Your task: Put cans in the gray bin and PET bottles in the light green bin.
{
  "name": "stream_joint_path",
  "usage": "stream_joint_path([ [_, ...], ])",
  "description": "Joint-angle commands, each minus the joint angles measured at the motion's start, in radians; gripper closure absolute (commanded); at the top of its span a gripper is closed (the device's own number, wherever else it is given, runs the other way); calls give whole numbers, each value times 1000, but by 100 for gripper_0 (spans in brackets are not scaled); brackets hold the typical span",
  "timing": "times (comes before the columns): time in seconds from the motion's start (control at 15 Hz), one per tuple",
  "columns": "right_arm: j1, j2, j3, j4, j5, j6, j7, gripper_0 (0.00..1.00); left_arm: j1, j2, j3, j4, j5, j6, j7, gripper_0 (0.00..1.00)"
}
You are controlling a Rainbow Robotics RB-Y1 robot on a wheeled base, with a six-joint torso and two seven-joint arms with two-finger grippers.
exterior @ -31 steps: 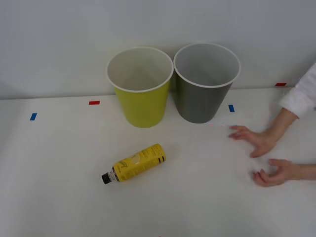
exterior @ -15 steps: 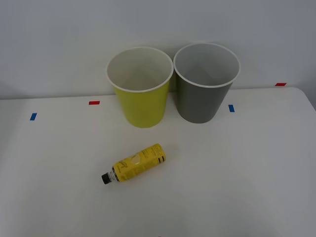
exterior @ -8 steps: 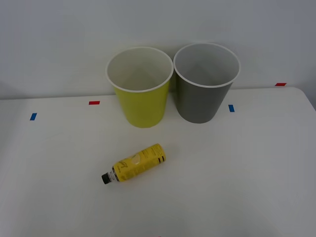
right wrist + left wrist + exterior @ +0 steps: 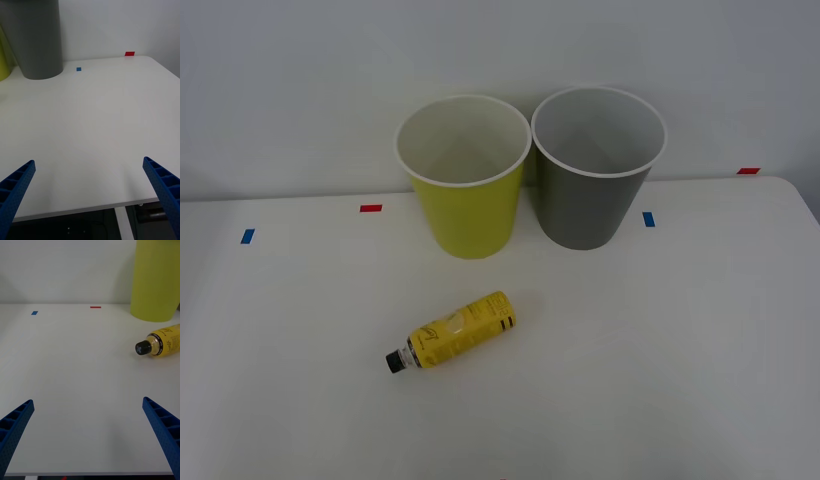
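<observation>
While both arms wait at the near table edge, you have the left gripper [image 4: 90, 438] and right gripper [image 4: 90, 195] spread wide, blue ribbed fingers [image 4: 17, 427] holding nothing. Item one: small plastic PET bottle [image 4: 452, 342] with yellow label and black screw cap [image 4: 143, 348], lying on its side on the white table [image 4: 660, 380], near the left gripper and apart from both bins; long axis diagonal, cap toward you and your left, base toward the bins. Item two: round lime-green bin [image 4: 465, 180], upright, behind the bottle. Item three: dark gray bin [image 4: 592, 170], just beside it. Step in hand, by my judgement: nothing sorted yet; next, reach your left gripper across the bottle's body.
</observation>
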Motion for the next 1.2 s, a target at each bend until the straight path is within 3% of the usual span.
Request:
stream_joint_path([
  [0.07, -34, 10, 5, -13, 4, 20, 0, 0, -37, -1, -7, -14, 0, 17, 0, 0],
  [1.2, -34, 10, 5, -13, 4, 20, 0, 0, -37, -1, -7, -14, 0, 17, 0, 0],
])
